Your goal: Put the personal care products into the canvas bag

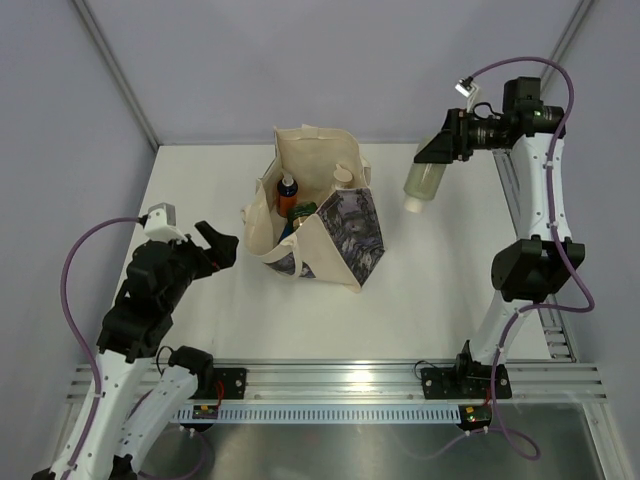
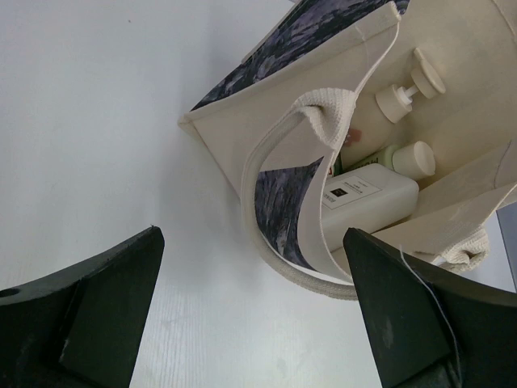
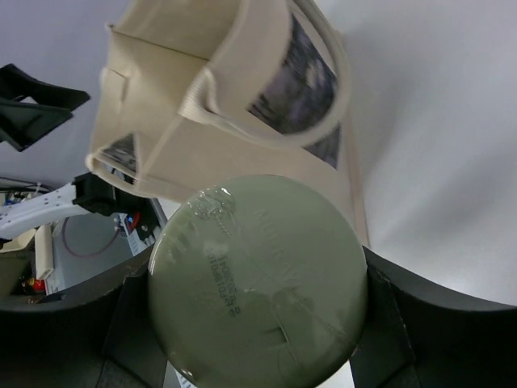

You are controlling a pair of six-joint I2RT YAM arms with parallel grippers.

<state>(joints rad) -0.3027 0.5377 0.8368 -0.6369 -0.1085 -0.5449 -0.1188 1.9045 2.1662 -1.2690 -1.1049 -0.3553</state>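
The cream canvas bag [image 1: 322,160] stands open in the middle of the table, with dark prints on its sides. Inside it I see an orange spray bottle [image 1: 287,194], a beige pump bottle [image 1: 343,176], a white box [image 2: 367,198] and a white-capped green bottle [image 2: 410,159]. My right gripper [image 1: 438,152] hangs in the air to the right of the bag, shut on a sage-green bottle [image 1: 423,182] that points cap down. In the right wrist view the bottle's round base [image 3: 242,267] fills the jaws. My left gripper [image 1: 218,244] is open and holds nothing, just left of the bag near its loop handle [image 2: 275,242].
Grey walls close in the white table [image 1: 190,190] at the back and on both sides. An aluminium rail [image 1: 340,380] with the arm bases runs along the near edge.
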